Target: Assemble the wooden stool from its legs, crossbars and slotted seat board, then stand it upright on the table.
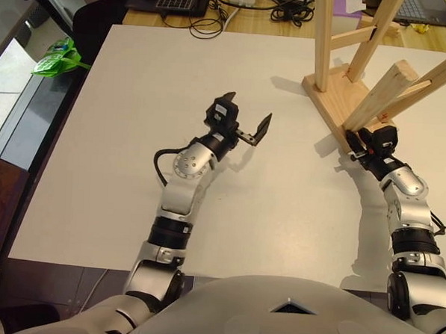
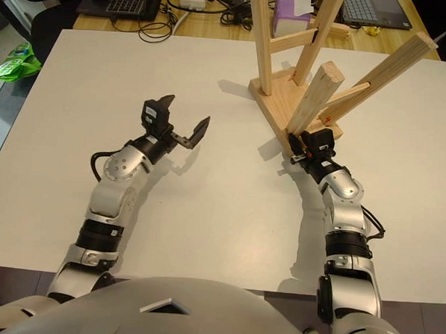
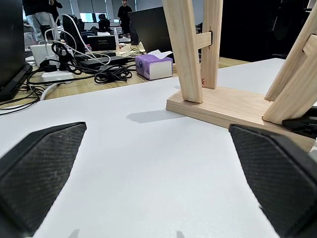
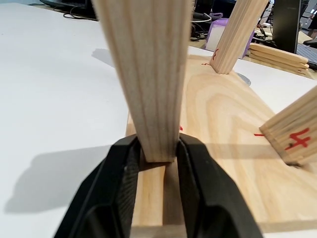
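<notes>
Stool: the seat board (image 1: 335, 105) is laid flat on the table (image 1: 175, 75), underside up, so that the legs can be set in from above.
Far legs: two are stood upright at the seat board's far edge and joined by a crossbar (image 1: 349, 37).
Right gripper (image 1: 353, 139): it is clamped on the near leg (image 4: 148, 74) just above the seat board's near corner, presumably low so the foot can be guided into its slot.
Gripped leg: it is tilted outward from the seat board; whether it is fully seated cannot be told.
Left gripper (image 1: 246, 114): it is held wide open and empty, well to the left of the seat board, seemingly ready to steady it.
Remaining: the stool is not yet turned upright.
</notes>
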`<state>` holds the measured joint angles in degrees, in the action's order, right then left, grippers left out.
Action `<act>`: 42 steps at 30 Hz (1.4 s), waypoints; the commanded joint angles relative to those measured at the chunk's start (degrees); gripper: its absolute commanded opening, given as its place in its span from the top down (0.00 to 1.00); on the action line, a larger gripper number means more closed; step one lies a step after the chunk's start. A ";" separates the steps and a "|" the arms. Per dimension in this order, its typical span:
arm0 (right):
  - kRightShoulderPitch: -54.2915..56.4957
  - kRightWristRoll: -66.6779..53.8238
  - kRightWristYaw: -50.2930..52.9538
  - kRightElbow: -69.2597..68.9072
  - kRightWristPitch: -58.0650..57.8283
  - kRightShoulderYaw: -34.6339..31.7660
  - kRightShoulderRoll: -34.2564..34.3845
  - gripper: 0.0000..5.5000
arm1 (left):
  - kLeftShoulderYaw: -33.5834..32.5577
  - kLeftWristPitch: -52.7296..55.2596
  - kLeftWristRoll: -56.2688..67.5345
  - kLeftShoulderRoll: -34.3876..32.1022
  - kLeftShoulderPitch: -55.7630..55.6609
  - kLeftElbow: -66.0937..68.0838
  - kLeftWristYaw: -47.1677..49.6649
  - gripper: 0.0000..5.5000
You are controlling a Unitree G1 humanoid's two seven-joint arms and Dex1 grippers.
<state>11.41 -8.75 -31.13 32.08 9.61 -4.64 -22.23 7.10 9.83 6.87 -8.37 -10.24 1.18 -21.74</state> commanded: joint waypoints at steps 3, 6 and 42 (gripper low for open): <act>-5.17 0.07 -7.04 3.60 7.17 2.62 1.48 0.81 | -7.17 0.93 2.06 -6.87 -3.95 0.97 -2.28 0.02; -8.61 -3.60 -13.98 -0.50 8.13 3.41 1.03 0.81 | -9.57 -0.09 2.02 -8.86 -5.85 3.28 -2.29 0.02; -17.86 -7.72 -42.18 -12.74 8.84 5.83 -20.68 0.36 | -11.80 -5.90 -0.21 -13.28 -11.01 13.15 -3.40 0.02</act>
<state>-4.45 -18.54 -72.55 19.11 19.22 2.51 -39.46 -4.82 3.21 6.74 -22.03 -22.80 16.18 -25.58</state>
